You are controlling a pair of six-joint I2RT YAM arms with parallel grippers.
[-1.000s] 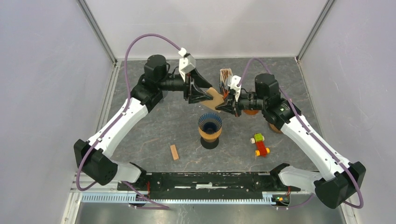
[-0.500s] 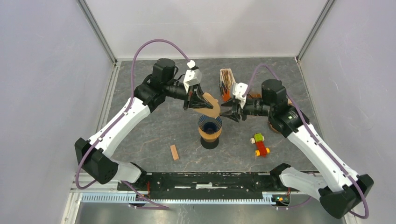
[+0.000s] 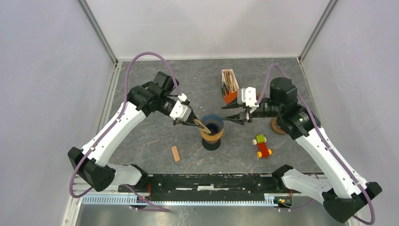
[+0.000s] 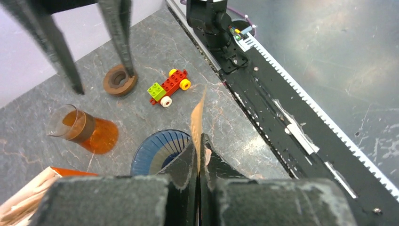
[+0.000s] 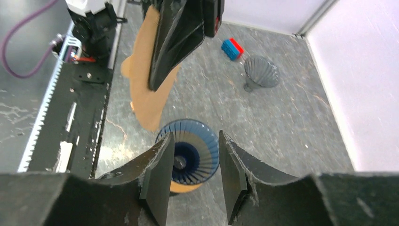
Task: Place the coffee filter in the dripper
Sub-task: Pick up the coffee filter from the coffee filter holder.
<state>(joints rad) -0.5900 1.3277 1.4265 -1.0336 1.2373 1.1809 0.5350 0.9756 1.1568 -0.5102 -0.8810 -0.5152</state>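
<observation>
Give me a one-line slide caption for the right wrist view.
Left gripper pinches the coffee filter at the rim of the blue dripper, seen between the open fingers of the right gripper.

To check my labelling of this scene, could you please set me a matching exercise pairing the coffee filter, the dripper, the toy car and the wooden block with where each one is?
Things:
1. coffee filter
2. dripper
3. toy car
4. wooden block

Places:
A. on the table, right of the dripper
B. pinched between the left fingers
C. lying on the table, left of the dripper
D. standing upright mid-table

Pairs: 1-B, 2-D, 3-A, 4-C.
</observation>
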